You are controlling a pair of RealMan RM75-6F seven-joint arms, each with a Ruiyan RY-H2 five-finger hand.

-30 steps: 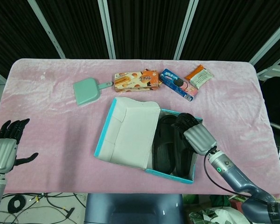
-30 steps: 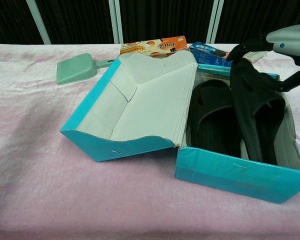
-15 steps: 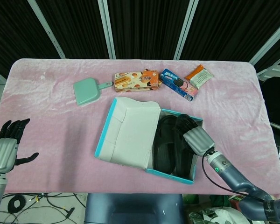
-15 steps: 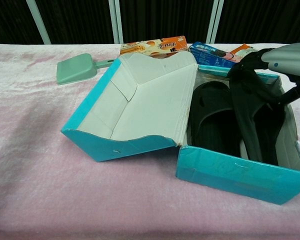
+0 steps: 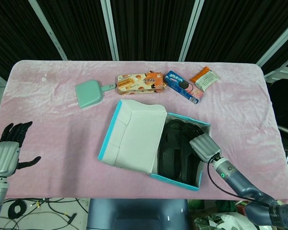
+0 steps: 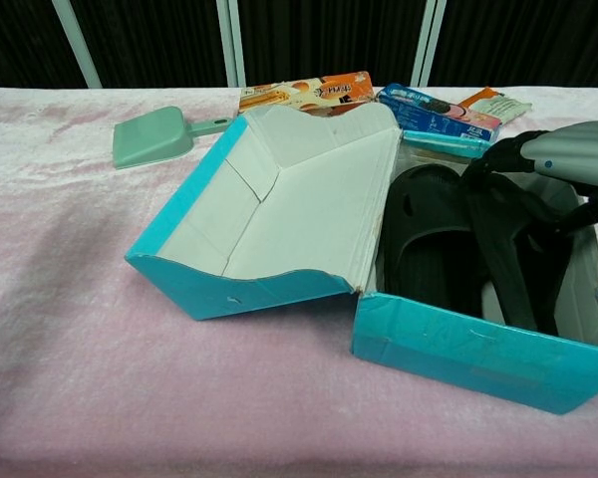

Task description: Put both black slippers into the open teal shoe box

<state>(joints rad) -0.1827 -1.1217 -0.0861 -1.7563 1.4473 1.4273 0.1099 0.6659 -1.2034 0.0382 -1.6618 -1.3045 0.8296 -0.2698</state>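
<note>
The left hand (image 5: 7, 155) waits far off by the near left corner of the table (image 5: 53, 120), with its fingers spread and nothing in it. It is well apart from the teal shoe box (image 5: 149, 139), so it looks to have no part in this step. The box sits in the middle of the table toward the near edge, and its lid (image 5: 134, 134) is flopped open on the left side. Inside the box, the first black slipper (image 5: 169, 148) lies flat on the left half. Its long side runs from the far wall of the box to the near wall. Just beside it on the right is the second black slipper (image 6: 508, 249), and it runs the same way. The right hand (image 5: 205, 146) is right over this one, low inside the box, with its dark fingers wrapped on the slipper's strap. The second slipper looks tipped up a bit on its side, leaning by the right wall, and not quite flat yet. So the thing to watch is right under the right hand: it likely only needs to let the slipper drop down and then let go.
</note>
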